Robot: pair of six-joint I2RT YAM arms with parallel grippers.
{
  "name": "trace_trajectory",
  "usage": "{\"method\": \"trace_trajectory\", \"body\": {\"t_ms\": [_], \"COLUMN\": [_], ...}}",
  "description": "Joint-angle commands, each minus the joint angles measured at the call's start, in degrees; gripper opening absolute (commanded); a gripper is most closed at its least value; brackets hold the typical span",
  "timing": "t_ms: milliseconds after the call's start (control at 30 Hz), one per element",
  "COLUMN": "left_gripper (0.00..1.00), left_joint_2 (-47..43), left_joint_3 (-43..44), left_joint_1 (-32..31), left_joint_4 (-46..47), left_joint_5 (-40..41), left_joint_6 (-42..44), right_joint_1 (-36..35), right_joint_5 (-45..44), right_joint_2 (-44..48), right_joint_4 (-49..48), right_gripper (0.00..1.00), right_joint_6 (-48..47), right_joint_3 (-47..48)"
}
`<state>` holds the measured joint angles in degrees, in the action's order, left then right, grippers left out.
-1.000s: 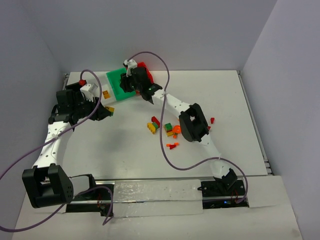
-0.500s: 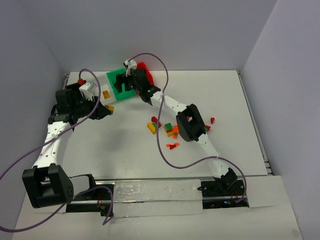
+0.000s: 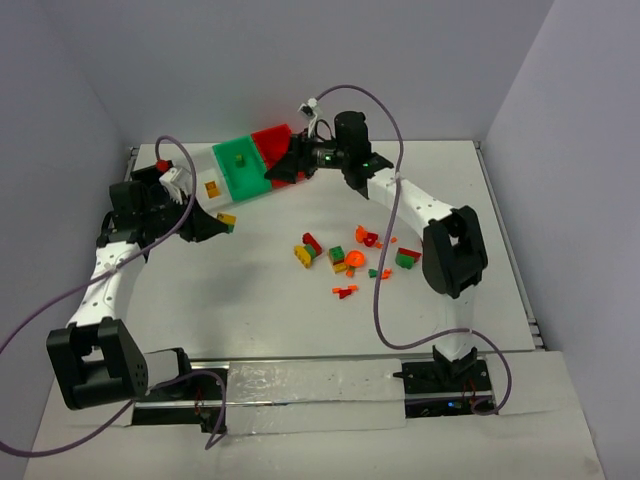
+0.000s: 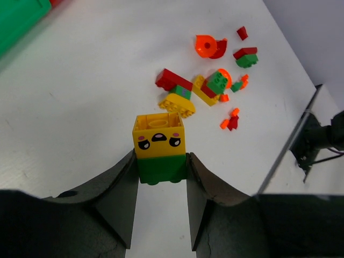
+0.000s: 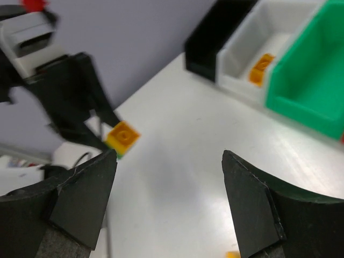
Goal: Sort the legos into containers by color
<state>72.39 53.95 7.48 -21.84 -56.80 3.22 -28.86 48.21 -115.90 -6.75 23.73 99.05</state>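
Observation:
My left gripper [image 4: 160, 167] is shut on a yellow brick with a face stacked on a green one [image 4: 159, 149], held well above the table in front of the white bin [image 3: 205, 190]. In the top view this brick [image 3: 227, 219] shows at the left gripper [image 3: 217, 223]. My right gripper [image 3: 283, 171] stands open and empty by the front of the red bin [image 3: 270, 138]. The green bin [image 3: 245, 178] holds a small piece [image 3: 240, 158]. An orange brick [image 5: 260, 69] lies in the white bin [image 5: 279, 32], beside the black bin [image 5: 215, 32]. Loose legos [image 3: 340, 257] lie mid-table.
The four bins stand in a slanted row at the back left. The right arm's elbow [image 3: 455, 250] hangs just right of the loose pile. Purple cables loop over both arms. Grey walls close in the table on three sides.
The right arm swung from over the green bin toward the right, its gripper opened, and a small piece now lies in the green bin. The left arm barely moved.

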Motion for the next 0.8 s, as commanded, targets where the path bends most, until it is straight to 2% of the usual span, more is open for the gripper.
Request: {"method": "trace_trajectory", "body": {"t_ms": [0,67,200,267,400,567,767], "left_gripper": [0.0,0.0,0.0,0.0,0.0,0.0,0.0], "left_joint_2": [-6.1,-6.1,-4.2,-3.6,-2.6,-2.1,-0.5], "left_joint_3": [-5.4,-5.9,-4.6,-4.1,-3.6,-2.5,0.5], "left_joint_1": [0.5,0.5,0.4,0.4,0.5,0.3,-0.5], "left_joint_4": [16.6,18.5,14.0,10.4,6.4,1.5,-8.1], "left_joint_5": [-6.4,-8.3,-12.7,-15.2,-19.1,-22.3,-24.5], "left_joint_6": [-14.7,-17.9,-16.2,-11.9,-9.1,-5.2,4.0], "right_joint_1": [-2.9,-3.6,-4.8,-5.7,-7.5,-9.8,-11.6], "right_joint_5": [7.2,7.5,9.6,11.1,13.7,13.9,14.6], "right_joint_2": [5.0,6.2,7.2,7.3,7.0,6.5,4.1], "right_joint_4": [-5.5,-6.0,-5.6,-5.2,-2.0,2.1,4.9], "right_gripper": [0.85,0.85,0.84,0.85,0.85,0.85,0.85], "right_joint_6": [4.9,4.8,4.2,3.5,0.5,-3.6,-4.5], "right_joint_3": [-7.1,-8.9,-9.2,-8.2,-7.0,-5.9,-2.8]}}
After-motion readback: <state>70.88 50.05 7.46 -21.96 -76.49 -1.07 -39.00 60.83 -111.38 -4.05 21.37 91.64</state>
